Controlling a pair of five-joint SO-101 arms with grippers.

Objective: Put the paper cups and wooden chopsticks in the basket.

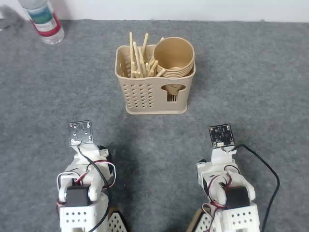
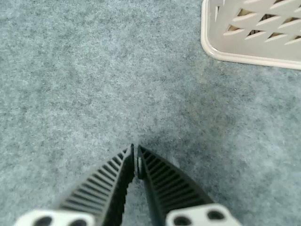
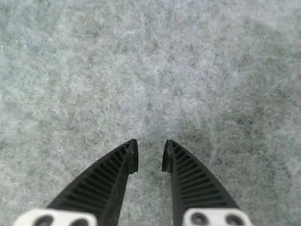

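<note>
Left wrist view has the left end effector (image 2: pixel 135 157) pinched shut and empty over the grey bench (image 2: pixel 70 70); the right end effector (image 3: pixel 150 157) is slightly parted, also empty. Farther off, the basket (image 1: pixel 154 96) holds the paper cups (image 1: pixel 174 55) and wooden chopsticks (image 1: pixel 140 58). The sticks jut above its rim, so a careless forward sweep could clip them or tip the basket.
</note>
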